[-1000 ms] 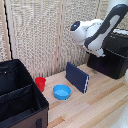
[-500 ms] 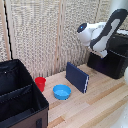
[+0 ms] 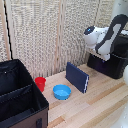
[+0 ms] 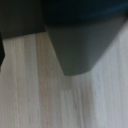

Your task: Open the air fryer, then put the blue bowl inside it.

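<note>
The black air fryer stands on the wooden table at the exterior view's right. The white arm hangs over its front, with my gripper close to the upper front of the fryer. Its fingers are too small and blurred to show how they stand. The blue bowl sits empty on the table, well to the exterior view's left of the gripper. The wrist view is blurred. It shows a dark grey tapering shape over pale wood, and no fingers that I can make out.
A dark-blue flat slab stands tilted between the bowl and the fryer. A red cup stands beside the bowl. A big black fabric bin fills the exterior view's lower left. A slatted wall runs behind the table.
The arm has shifted slightly towards the exterior view's right and down, closer to the air fryer's front. The bowl, cup and slab have not moved.
</note>
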Available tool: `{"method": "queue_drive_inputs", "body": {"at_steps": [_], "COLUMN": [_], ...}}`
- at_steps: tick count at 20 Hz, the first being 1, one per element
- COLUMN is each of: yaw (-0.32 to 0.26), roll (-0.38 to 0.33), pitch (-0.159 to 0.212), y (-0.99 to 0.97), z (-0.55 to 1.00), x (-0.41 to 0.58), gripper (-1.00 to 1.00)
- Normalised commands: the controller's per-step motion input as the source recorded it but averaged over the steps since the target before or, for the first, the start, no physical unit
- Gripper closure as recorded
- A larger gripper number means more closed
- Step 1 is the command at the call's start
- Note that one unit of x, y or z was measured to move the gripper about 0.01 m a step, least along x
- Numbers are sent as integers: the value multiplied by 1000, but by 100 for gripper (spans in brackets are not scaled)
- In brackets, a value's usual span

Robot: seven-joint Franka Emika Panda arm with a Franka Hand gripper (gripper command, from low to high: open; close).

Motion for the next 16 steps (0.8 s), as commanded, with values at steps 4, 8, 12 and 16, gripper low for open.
{"method": "queue_drive_inputs", "body": {"at_steps": [4,8,12,16], "yaw": [226,67,-15,-81], "roll": [-21,8,0,1], "pitch": [-5,85,4,17], "y": [-406,-254,0,79], "z": [0,-9,0,20], "x": [-3,-4,0,-31], "gripper": [-100,100,100,100]}}
